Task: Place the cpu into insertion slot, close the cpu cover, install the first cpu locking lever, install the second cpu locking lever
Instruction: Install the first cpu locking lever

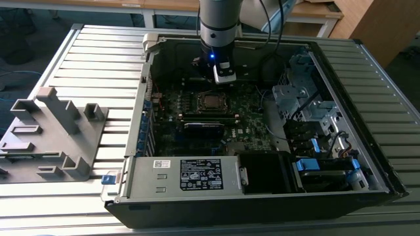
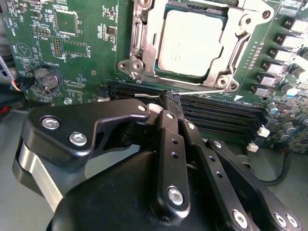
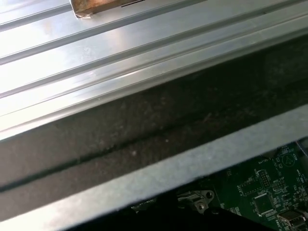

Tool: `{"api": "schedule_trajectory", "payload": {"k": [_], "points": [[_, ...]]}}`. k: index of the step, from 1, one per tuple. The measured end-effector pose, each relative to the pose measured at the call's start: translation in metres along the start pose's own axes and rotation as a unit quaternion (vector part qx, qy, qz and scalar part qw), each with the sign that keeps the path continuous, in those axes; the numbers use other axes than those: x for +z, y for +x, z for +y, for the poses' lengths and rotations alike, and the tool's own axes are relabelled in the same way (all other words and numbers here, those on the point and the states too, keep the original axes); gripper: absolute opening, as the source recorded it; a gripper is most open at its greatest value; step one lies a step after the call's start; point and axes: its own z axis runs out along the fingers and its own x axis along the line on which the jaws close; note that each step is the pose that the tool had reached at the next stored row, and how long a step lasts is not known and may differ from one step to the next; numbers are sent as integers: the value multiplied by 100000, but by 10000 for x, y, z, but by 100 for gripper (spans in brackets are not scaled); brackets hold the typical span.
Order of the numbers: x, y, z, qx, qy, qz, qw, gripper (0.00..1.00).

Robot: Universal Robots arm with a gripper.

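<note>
Dull grey square cpu [image 2: 191, 42] flat, face up, in metal-rimmed insertion slot [image 1: 199, 101]; silvery windowed cpu cover [image 2: 236, 45] down around it; black hand [image 2: 171, 98] pinched closed, tips touching thin wire lever [image 2: 211, 90] lying along slot's edge.

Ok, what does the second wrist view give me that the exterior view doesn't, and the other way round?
Second wrist view: close detail of the cpu cover closed over the cpu, a thin metal lever along the socket's edge, the end effector with fingers together right at that lever, and a coin cell.
Exterior view: the whole open computer case on a slatted table, the arm, a grey fixture at the exterior view's left, the power supply.
Shared: the green motherboard, the cpu, the end effector.
</note>
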Motion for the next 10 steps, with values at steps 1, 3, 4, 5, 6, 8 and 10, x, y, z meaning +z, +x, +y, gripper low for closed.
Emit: {"api": "schedule_trajectory", "payload": {"k": [1, 3, 4, 5, 6, 8, 10], "points": [[3, 1, 0, 245, -28, -29, 100000, 11], [7, 2, 0, 812, -56, -95, 99997, 11], [8, 3, -1, 1044, -51, -128, 99994, 11], [8, 7, -2, 1139, -52, -141, 99993, 11], [8, 11, -4, 1147, -60, -149, 99993, 11], [11, 18, -6, 1137, -96, -168, 99993, 11], [20, 18, -8, 1123, -178, -252, 99993, 11]]}}
